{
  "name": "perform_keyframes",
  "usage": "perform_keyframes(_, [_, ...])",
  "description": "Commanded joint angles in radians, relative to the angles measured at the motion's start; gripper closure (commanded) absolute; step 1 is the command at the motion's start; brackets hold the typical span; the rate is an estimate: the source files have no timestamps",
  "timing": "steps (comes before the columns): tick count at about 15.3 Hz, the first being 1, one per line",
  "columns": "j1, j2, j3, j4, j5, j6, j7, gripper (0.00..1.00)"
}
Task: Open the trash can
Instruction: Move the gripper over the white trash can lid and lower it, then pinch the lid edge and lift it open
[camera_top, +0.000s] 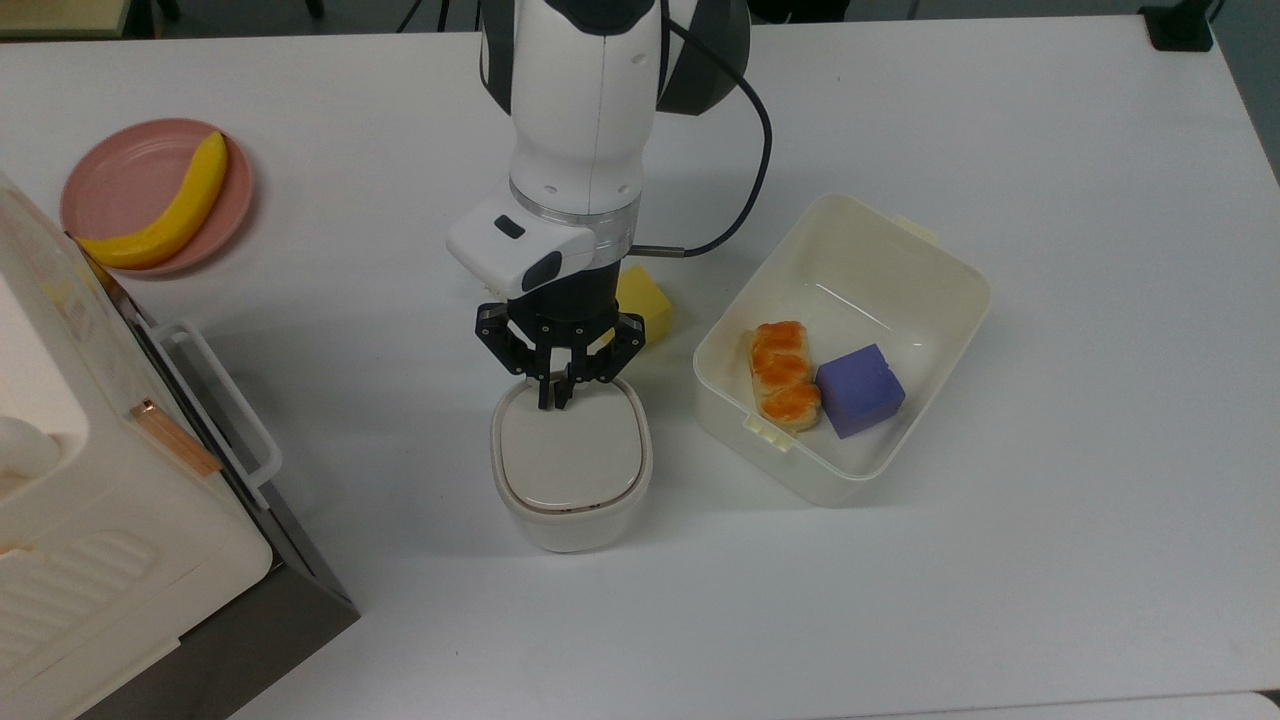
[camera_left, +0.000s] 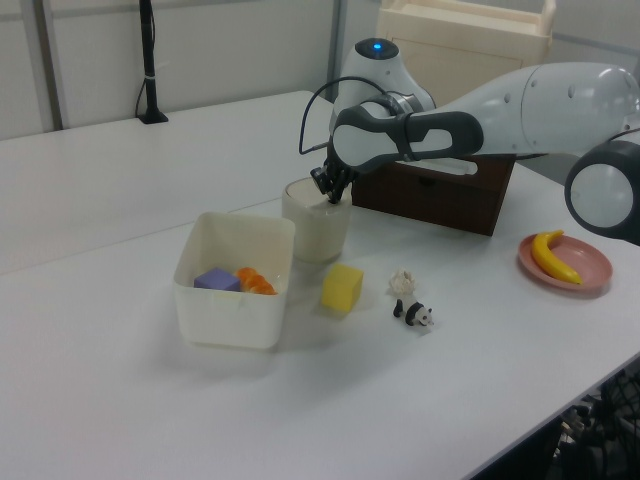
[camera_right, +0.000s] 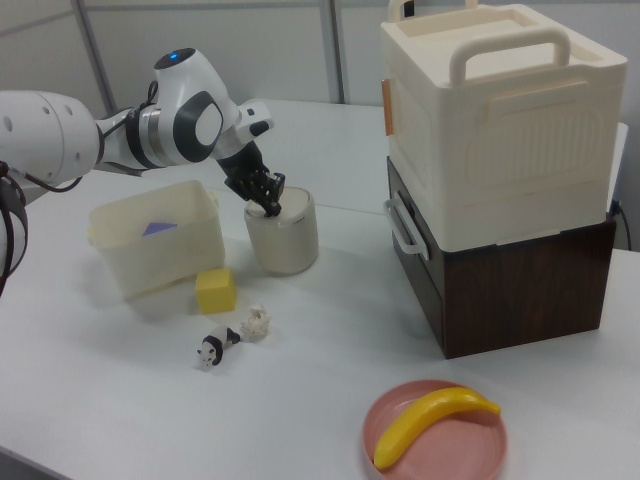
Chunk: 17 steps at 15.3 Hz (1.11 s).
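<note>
White and broad, the bench (camera_top: 1000, 120) carries everything, with pale wall panels behind it in the left view. Near its middle stands the trash can (camera_top: 571, 470) — a small cream bin with rounded corners, its beige lid (camera_top: 568, 455) lying flat and closed. The gripper (camera_top: 555, 402) points down at a slant at the lid's edge on the side nearer the arm; its black fingers (camera_top: 546, 395) are pressed together with no visible gap, and their tips meet the lid at that edge (the same contact reads in the left view (camera_left: 331, 197) and the right view (camera_right: 271, 208)).

Just beyond the trash can, partly under the arm in the top view, sits a yellow cube (camera_top: 645, 300). To the top view's right of the can is a lidless cream tub (camera_top: 930, 250) holding an orange-topped pastry (camera_top: 783, 374) beside a purple block (camera_top: 860, 390). At the top view's left edge stands a large white boxy appliance (camera_right: 500, 120) with a handle, resting on a dark brown base (camera_right: 520, 290). A pink plate (camera_top: 120, 170) near the top view's upper left holds a banana (camera_top: 165, 210). In the right view, a small panda figure (camera_right: 213, 349) and a crumpled whitish object (camera_right: 257, 322) lie close together in front of the yellow cube — well apart from the trash can.
</note>
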Motion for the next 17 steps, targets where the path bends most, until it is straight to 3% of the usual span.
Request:
perform_keyframes(1, [0.027,0.047,-0.006,0.002,-0.023,0.007,0.031,0.85])
perform_keyframes(5, [-0.002,-0.081,-0.006,-0.001,-0.006,-0.023,0.051,0.85])
perform_keyframes(8, [-0.024,-0.157,-0.006,-0.001,0.016,-0.136,0.043,0.78])
perform_keyframes(9, [-0.030,-0.171,-0.006,-0.001,0.016,-0.176,0.042,0.68])
perform_keyframes(10, [-0.031,-0.178,-0.006,-0.001,0.016,-0.228,0.042,0.48])
perform_keyframes(11, [-0.036,-0.195,-0.006,-0.001,0.016,-0.317,0.040,0.14])
perform_keyframes(12, [-0.036,-0.215,-0.006,-0.001,0.016,-0.412,0.040,0.00])
perform_keyframes(14, [-0.034,-0.234,-0.002,-0.001,0.025,-0.486,0.039,0.00])
perform_keyframes(17, [-0.038,-0.253,-0.005,-0.004,0.095,-0.545,-0.011,0.00])
